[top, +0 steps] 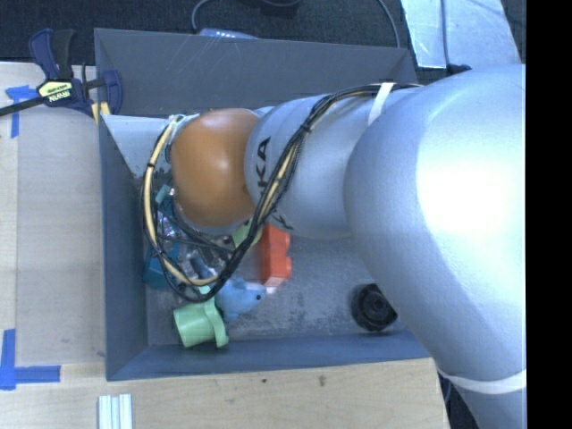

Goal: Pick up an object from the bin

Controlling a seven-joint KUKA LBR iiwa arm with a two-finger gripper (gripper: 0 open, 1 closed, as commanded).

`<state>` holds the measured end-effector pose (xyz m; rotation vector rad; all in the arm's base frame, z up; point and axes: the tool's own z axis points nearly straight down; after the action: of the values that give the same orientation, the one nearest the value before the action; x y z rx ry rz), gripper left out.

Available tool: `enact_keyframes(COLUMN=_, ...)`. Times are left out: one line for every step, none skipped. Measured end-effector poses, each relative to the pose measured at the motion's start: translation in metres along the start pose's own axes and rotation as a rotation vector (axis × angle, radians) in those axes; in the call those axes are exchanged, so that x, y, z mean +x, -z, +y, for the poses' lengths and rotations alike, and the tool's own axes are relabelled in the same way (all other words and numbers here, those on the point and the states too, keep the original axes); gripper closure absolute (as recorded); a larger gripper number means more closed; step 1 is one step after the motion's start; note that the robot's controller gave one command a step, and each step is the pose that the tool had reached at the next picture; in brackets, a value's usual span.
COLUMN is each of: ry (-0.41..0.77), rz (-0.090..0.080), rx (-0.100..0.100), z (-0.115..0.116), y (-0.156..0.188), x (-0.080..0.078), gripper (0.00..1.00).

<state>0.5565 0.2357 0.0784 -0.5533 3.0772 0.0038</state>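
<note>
My gripper is down in the left part of the bin, mostly hidden under the arm's orange cover and its cables. Just below it lies a light green plastic cylinder piece against the near wall. A light blue soft thing lies right beside the green piece, close under the gripper. An orange-red block stands to the gripper's right. A blue thing shows at the gripper's left, near the left wall, partly covered.
A black round knob-like thing lies on the bin floor toward the near right. The large silver arm covers the right and back of the bin. The left and near walls are close to the gripper.
</note>
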Motion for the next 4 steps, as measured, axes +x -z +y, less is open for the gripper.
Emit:
enact_keyframes(ry=0.0, rz=0.0, rx=0.0, z=0.0, y=0.0, x=0.0, gripper=1.0)
enact_keyframes(ry=0.0, rz=0.0, rx=0.0, z=0.0, y=0.0, x=0.0, gripper=1.0)
enact_keyframes(ry=0.0, rz=0.0, rx=0.0, z=0.0, y=0.0, x=0.0, gripper=1.0)
enact_keyframes(ry=0.0, rz=0.0, rx=0.0, z=-0.0001, y=0.0, x=0.0, gripper=1.0)
